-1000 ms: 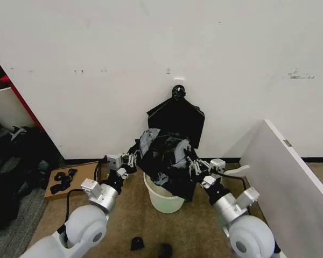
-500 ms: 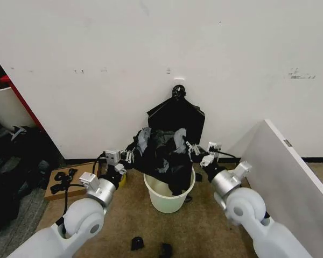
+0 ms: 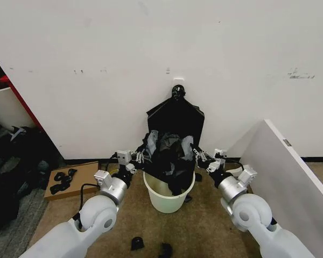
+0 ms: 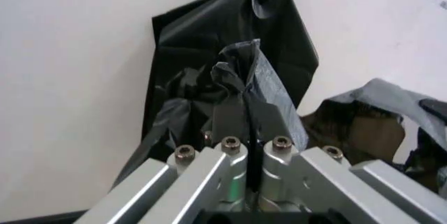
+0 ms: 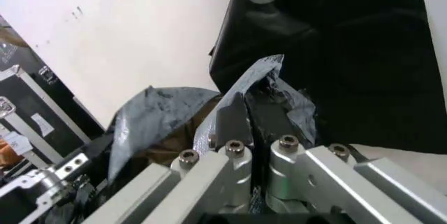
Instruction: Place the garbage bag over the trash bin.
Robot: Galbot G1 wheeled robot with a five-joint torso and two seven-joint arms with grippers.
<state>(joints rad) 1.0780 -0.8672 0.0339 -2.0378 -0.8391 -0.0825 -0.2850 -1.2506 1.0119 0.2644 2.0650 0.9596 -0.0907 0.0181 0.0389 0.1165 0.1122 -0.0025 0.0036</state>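
Standing on the brown floor [image 3: 204,226] close to a white wall [image 3: 151,48], the cream-white trash bin [image 3: 168,200] shows in the head view with the crinkled black garbage bag [image 3: 169,156] held spread just above its rim, the bag's lower folds hanging down into the bin's mouth. The left claw [image 3: 142,156] grips the bag's edge on the robot's left, and the right claw [image 3: 196,155] grips the opposite edge on the right, both at about the same height above the rim. Behind the bin, a flat, smooth black bundle [image 3: 176,115] gathered to a knot at its top hangs against the wall. A white panel [image 3: 290,177] leans at the right, and a brown cardboard sheet [image 3: 75,177] carrying small black pieces lies on the floor to the left.

From the left wrist view, the left claw [image 4: 246,116] has its two fingers pressed tight together on a pinched fold of the garbage bag [image 4: 252,77]; the flat black bundle [image 4: 209,30] and white wall lie beyond.

From the right wrist view, the right claw [image 5: 246,114] is likewise closed on a crumpled, glossy fold of the garbage bag [image 5: 269,85], with the flat black bundle [image 5: 349,51] behind it, and the left claw [image 5: 59,174] farther off across the bag's opening.
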